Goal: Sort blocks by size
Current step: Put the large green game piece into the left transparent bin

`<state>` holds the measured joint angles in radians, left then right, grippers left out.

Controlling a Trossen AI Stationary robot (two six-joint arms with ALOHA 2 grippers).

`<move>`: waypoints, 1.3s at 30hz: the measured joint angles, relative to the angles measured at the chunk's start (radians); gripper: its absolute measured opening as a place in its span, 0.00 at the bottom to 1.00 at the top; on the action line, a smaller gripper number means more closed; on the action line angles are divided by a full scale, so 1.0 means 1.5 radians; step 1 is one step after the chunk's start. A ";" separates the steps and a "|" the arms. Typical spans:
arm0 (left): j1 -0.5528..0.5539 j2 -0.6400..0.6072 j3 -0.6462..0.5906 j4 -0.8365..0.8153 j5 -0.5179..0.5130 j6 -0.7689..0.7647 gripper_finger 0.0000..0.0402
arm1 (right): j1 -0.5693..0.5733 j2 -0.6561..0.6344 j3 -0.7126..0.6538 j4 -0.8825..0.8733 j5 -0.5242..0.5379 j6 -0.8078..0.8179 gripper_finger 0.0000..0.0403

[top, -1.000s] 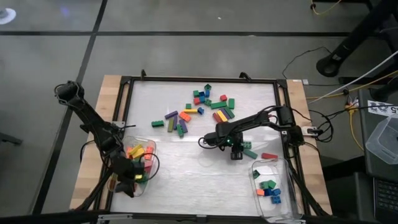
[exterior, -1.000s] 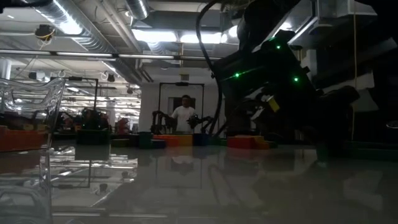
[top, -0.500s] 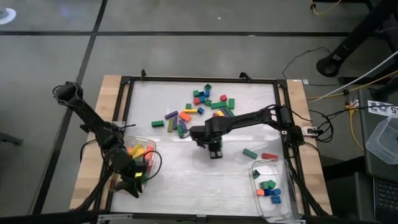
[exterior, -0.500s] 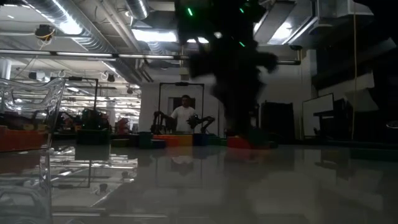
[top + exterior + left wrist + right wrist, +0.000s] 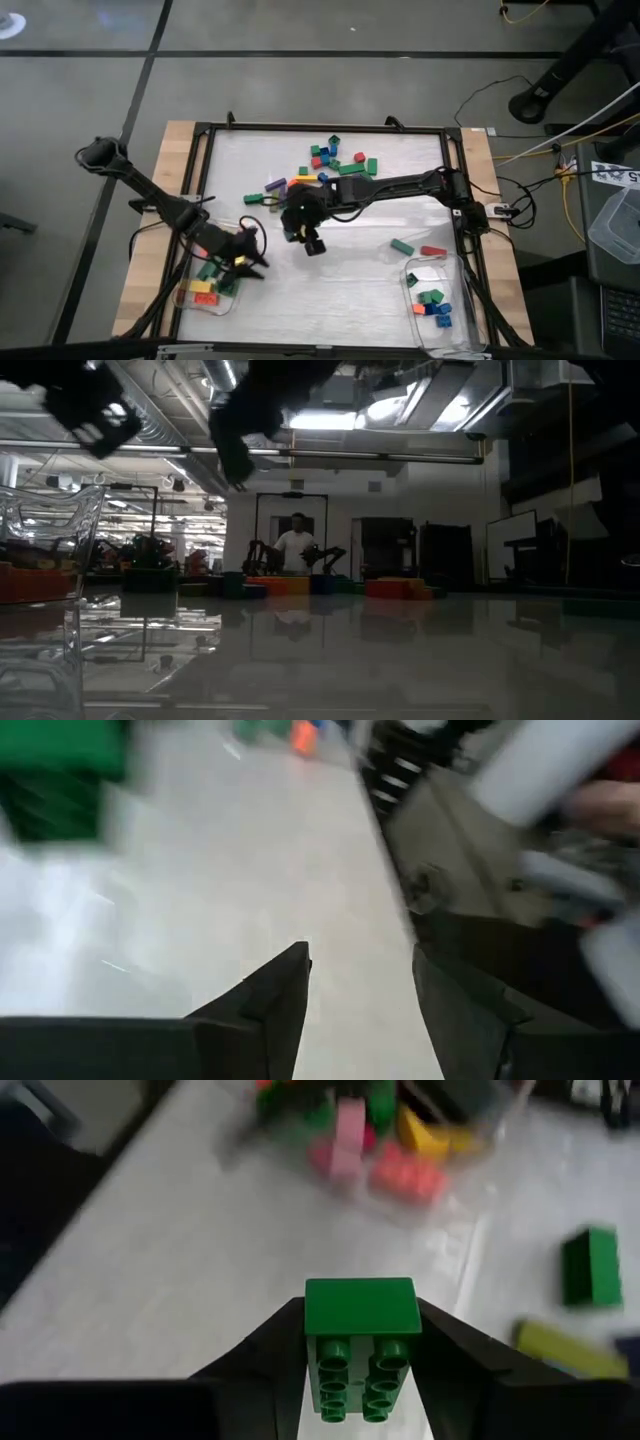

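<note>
The right hand [image 5: 362,1342] grips a green block [image 5: 361,1342] (studs facing the camera) above the worktop [image 5: 330,275], just below the loose pile [image 5: 330,165]. The left hand [image 5: 360,982], fingers apart and empty, hovers beside the left tub [image 5: 205,295] of blocks.

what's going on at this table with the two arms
The robot is sorting toy bricks. The right gripper is shut on a green brick, carrying it over the table toward the left tub. The left gripper, open and empty, is beside that tub. A pile of loose bricks waits mid-table.
</note>
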<state>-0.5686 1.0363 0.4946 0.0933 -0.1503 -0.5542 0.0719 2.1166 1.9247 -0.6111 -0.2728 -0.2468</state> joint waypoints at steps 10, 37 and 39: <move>0.055 0.000 0.000 -0.006 -0.129 0.143 0.42 | 0.001 0.000 0.000 0.073 -0.106 -0.022 0.39; 0.065 0.000 -0.001 0.125 -0.058 0.290 0.42 | 0.001 -0.003 -0.002 0.218 -0.302 -0.112 0.38; 0.064 0.000 -0.001 0.126 -0.058 0.288 0.42 | 0.001 -0.003 -0.001 0.219 -0.303 -0.121 0.37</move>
<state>-0.4732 1.0363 0.4931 0.2826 -0.2375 -0.1227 0.0738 2.1128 1.9224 -0.2831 -0.7267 -0.4278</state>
